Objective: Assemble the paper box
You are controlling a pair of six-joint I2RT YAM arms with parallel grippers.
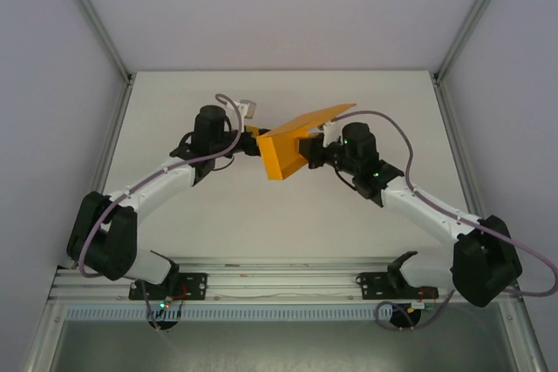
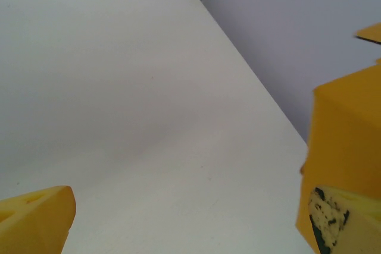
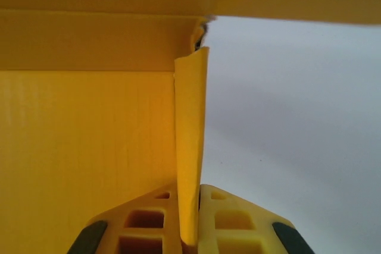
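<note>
Paper box (image 1: 286, 154), partly folded, above mid counter (image 1: 261, 224); right claw (image 3: 189, 209) clenched on one flap. Left claw (image 1: 254, 138) released, jaws wide, just left of the box.

Paper box (image 1: 283, 150) is over table (image 1: 288, 224) centre. Left gripper (image 1: 254, 135) just left of it; right gripper (image 3: 189, 221) on its right, w/ a flap (image 3: 190, 147) betw. its fingers (image 3: 235, 221).

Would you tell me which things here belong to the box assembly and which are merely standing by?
Job: bright orange-yellow thin card paper box, its flap pinched by the right hand; open left hand beside it.
Bystanders: white table, aluminium frame rail.
</note>
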